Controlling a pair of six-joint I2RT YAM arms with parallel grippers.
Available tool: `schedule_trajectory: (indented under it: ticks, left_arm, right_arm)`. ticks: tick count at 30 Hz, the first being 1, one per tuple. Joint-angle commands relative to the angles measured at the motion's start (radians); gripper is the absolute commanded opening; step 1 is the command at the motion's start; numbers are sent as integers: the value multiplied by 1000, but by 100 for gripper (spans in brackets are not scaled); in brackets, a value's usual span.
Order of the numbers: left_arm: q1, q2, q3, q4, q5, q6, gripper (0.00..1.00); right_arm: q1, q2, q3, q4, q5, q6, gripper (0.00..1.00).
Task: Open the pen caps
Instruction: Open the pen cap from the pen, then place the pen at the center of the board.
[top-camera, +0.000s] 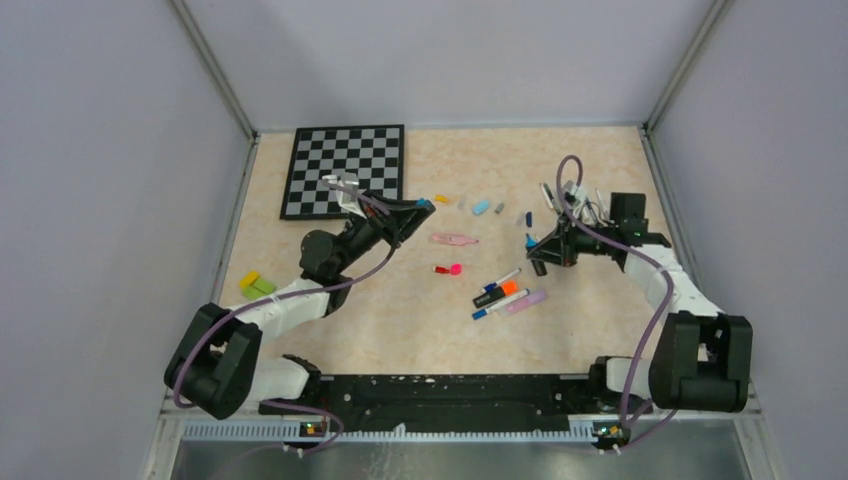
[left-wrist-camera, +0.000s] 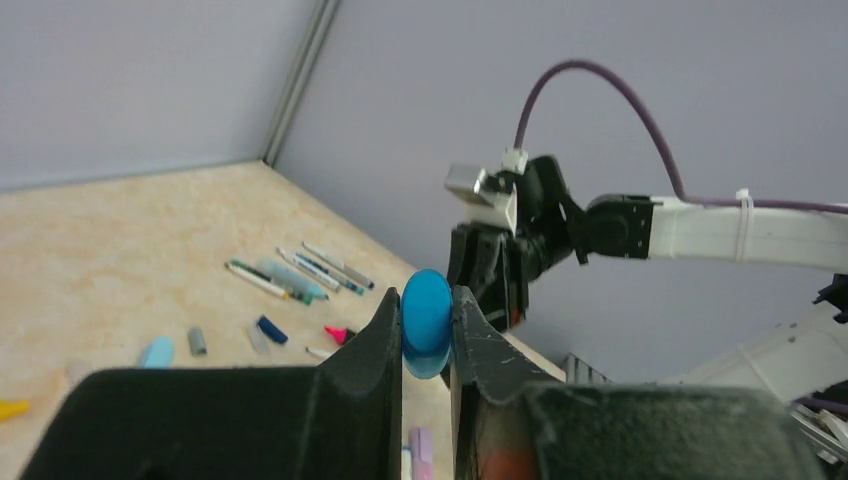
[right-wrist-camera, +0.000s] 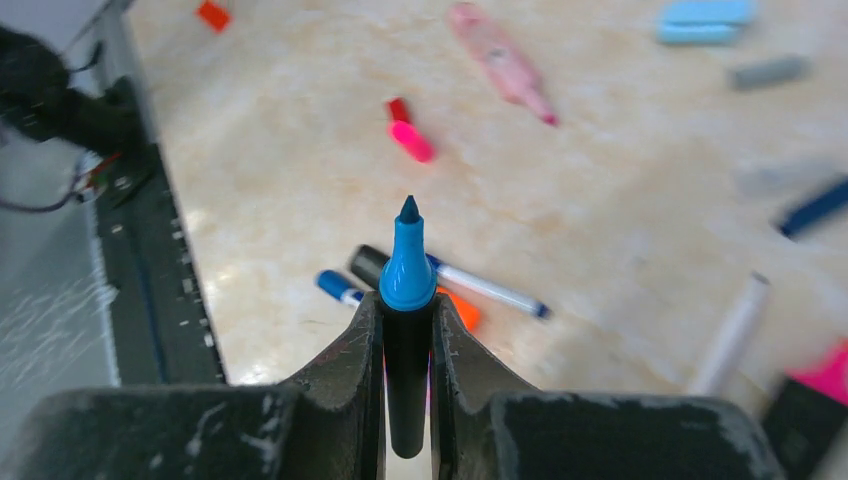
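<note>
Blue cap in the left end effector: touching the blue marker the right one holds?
Apart. Top view shows bare table between the blue cap and the blue marker; right wrist view shows the marker's tip uncovered.

The beige marbled table (top-camera: 400, 330) is carrying a checkerboard (top-camera: 345, 170) at the back and a yellow-green block (top-camera: 256, 285) at the left. Pens (top-camera: 505, 292) and caps (top-camera: 481, 207) are lying scattered mid-table.

A robotics lab test cell: plain grey walls (top-camera: 100, 150) and metal corner rails (top-camera: 214, 70) enclose a beige tabletop (top-camera: 400, 335), with a checkerboard (top-camera: 345, 165) lying just beyond the left arm (top-camera: 296, 297).
</note>
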Motion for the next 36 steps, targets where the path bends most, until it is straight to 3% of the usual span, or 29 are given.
schedule_trajectory:
  ticks: [1, 7, 15, 25, 36]
  left_arm:
    - [-2, -54, -75, -8, 84, -40, 0]
    - [-25, -50, -145, -13, 138, -69, 0]
    - [-61, -76, -235, -4, 144, -73, 0]
    - [-70, -116, -307, -22, 137, -63, 0]
    - [-89, -89, -316, -15, 129, -70, 0]
  right_arm:
    - [-143, -53, 26, 46, 180, 31, 0]
    - [-274, 12, 40, 81, 384, 66, 0]
    - [-326, 169, 101, 50, 485, -10, 0]
    - [-326, 331, 211, 19, 485, -35, 0]
    - [-321, 482, 296, -17, 393, -2, 13]
